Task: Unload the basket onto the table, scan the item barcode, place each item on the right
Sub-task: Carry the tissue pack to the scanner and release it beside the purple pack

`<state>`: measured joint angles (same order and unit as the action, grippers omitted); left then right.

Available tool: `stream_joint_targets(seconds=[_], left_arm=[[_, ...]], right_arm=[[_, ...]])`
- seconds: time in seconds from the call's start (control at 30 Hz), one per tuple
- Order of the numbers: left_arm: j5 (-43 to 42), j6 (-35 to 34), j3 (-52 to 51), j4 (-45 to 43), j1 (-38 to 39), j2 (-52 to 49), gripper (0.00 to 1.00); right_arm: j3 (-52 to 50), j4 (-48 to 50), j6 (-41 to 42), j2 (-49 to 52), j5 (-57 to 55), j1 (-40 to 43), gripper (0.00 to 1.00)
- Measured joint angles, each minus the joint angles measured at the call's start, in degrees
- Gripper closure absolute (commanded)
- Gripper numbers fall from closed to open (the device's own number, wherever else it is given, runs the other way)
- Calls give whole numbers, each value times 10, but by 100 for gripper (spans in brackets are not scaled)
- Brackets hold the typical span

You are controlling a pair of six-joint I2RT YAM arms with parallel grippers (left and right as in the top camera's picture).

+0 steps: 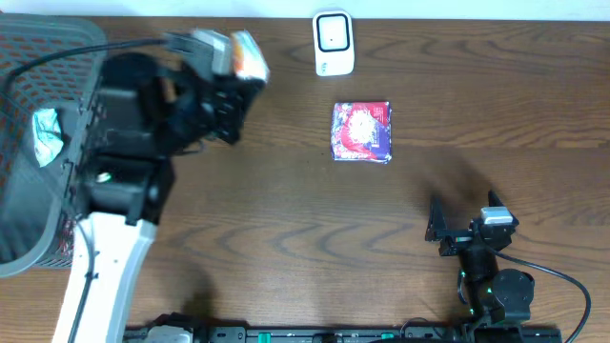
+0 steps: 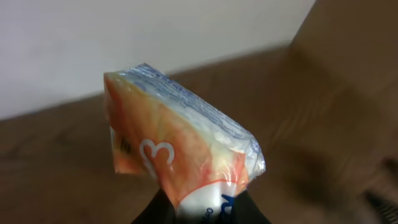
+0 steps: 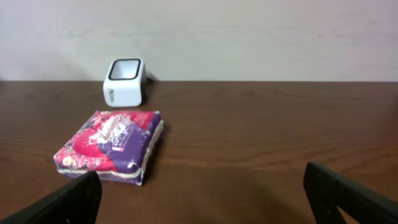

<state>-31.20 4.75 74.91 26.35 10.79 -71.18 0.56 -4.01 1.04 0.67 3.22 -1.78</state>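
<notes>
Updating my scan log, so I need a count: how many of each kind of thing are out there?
packets: 2 (orange packet, purple packet)
scanner: 1
basket: 1
teal-white item inside it: 1
total: 5

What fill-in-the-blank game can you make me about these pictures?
The held packet in the left pincer is mostly ____.
The right pincer is ____ and holds nothing.
The purple packet lies flat on the ____.
Missing words: orange, open, table.
</notes>
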Motion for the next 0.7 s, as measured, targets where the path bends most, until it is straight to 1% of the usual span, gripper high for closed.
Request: stream_joint_targets(seconds=[0.1,0.27,0.5,0.7], left_arm=[[73,47,0,26,51,-38,93],[145,88,0,27,99,-112,92],[176,146,0,9,140,-234,92],[182,198,0,-32,147,-322,93]], right_arm=[[0,0,0,0,0,0,1],[0,0,0,0,0,0,1],[0,0,0,0,0,0,1],[0,0,0,0,0,0,1]])
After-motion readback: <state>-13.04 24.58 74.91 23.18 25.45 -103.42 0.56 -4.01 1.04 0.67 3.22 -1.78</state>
